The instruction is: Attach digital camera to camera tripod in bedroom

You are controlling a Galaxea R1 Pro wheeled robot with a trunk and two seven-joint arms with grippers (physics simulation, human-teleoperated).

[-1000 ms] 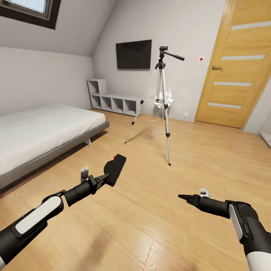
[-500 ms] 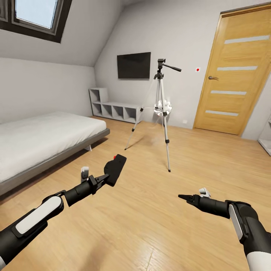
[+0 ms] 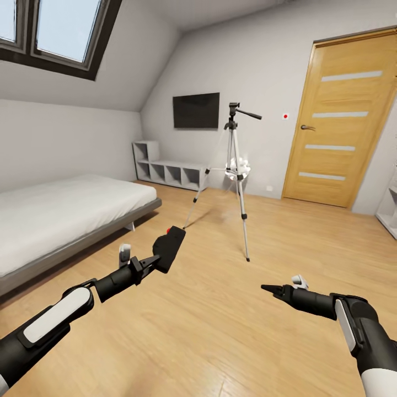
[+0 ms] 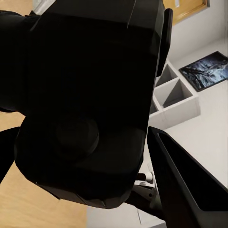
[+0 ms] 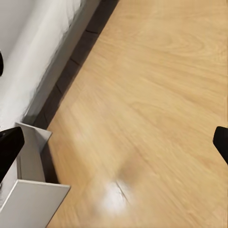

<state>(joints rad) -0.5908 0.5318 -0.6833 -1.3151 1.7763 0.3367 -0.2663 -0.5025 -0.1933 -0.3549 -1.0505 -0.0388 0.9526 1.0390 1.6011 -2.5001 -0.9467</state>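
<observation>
View has tilted up since a second ago: more skylight (image 3: pixel 52 27) showing, tripod (image 3: pixel 236 165) sits lower and smaller in the head view. That's the camera moving, the arms look the same.

Nearest: left gripper (image 3: pixel 150 261) has its fingers clamped on the camera (image 3: pixel 169 248), held up over bare floor (image 3: pixel 220 331), red button facing up. In the left wrist view the camera (image 4: pixel 90 95) is a big black block between the fingers (image 4: pixel 185 180).

Right gripper (image 3: pixel 270 288) hangs low on the other side. From the head view I can't tell how far apart its fingers are, but the right wrist view shows dark fingertips (image 5: pixel 9 145) at opposite edges with floor between, so spread wide.

Loads of open wood floor between arms and tripod. Bed (image 3: pixel 66 209) edge runs along the left, well apart from the tripod's legs.

Tripod stands upright mid-room, handle pointing right. Behind it: low cubby shelf (image 3: pixel 168 172) and TV (image 3: pixel 196 111) on the far wall, door (image 3: pixel 344 121) off to the right.
</observation>
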